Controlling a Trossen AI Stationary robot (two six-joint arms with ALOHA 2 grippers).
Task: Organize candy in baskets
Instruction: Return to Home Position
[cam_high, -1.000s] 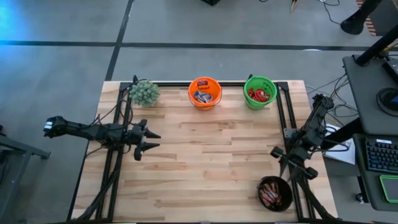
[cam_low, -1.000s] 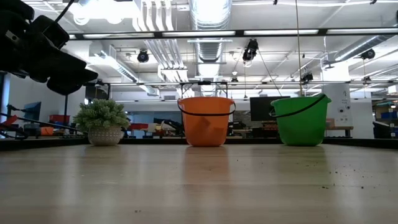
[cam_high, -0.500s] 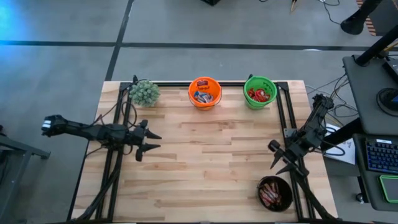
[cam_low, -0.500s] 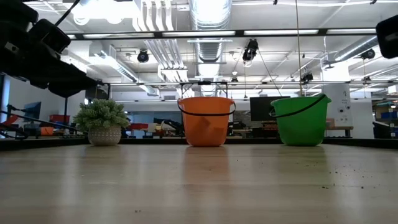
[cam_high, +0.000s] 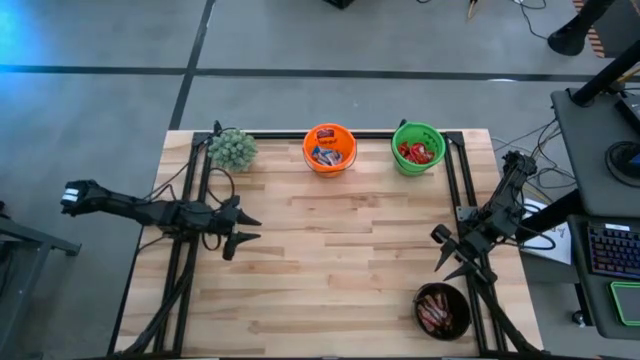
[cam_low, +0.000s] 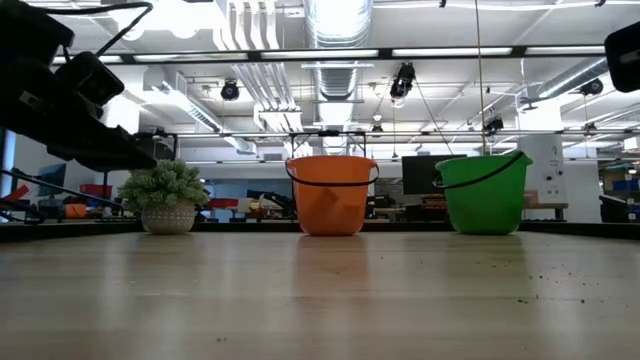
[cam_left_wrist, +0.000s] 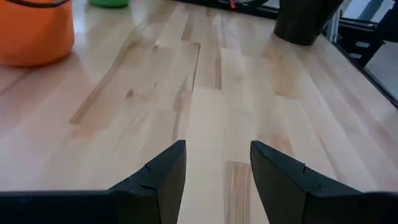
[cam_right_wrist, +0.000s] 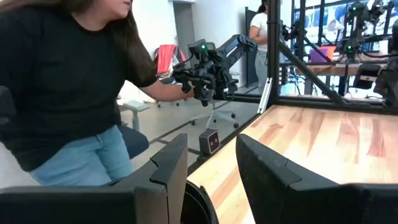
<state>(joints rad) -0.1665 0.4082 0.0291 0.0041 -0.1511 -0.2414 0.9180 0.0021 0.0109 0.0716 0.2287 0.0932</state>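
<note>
We judge sorting complete: the small wrapped candy (cam_high: 440, 312) lies in the bright orange pail (cam_high: 307, 150), bright green pail (cam_high: 396, 141) and round black bowl (cam_high: 419, 303); the left hand (cam_high: 256, 228) and right hand (cam_high: 440, 252), both part open and empty, should next retract home

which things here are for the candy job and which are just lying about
Job: orange pail, green pail, black bowl, candy inside them; left gripper over the table's left side, right gripper near the bowl.
Lying about: potted plant, keyboard off the table, person beside it.
</note>
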